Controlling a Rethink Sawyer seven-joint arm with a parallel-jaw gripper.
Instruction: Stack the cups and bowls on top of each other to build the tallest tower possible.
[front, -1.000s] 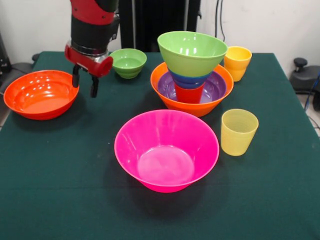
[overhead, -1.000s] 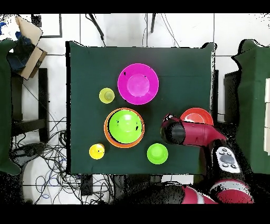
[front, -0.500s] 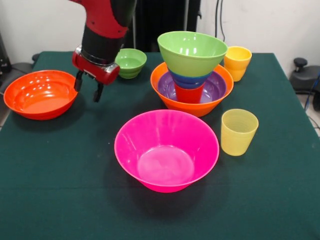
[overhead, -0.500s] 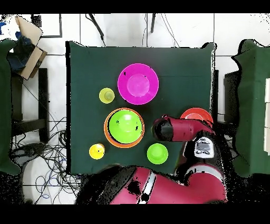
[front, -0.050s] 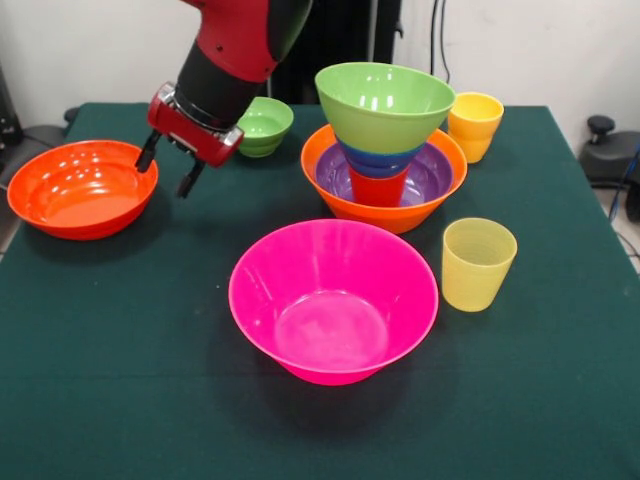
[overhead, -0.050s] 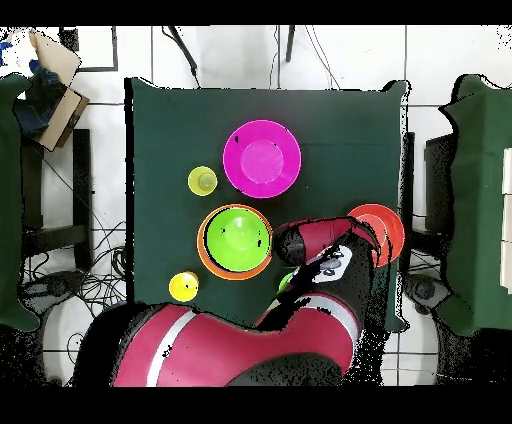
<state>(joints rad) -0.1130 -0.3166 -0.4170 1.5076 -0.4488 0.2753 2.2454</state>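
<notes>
gripper (front, -0.050s: 167, 172) empty, jaws spread, tilted, hangs between red-orange bowl (front, -0.050s: 82, 187) and small green bowl (front, -0.050s: 257, 125). red-orange bowl rim just beside fingertips; tower (front, -0.050s: 384, 140) further off, beyond green bowl.

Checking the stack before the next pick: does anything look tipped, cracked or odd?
Nothing tipped or cracked. One oddity: in the tower, a wide green bowl perches on a blue bowl and red cup, so it looks top-heavy, though it sits level.
</notes>
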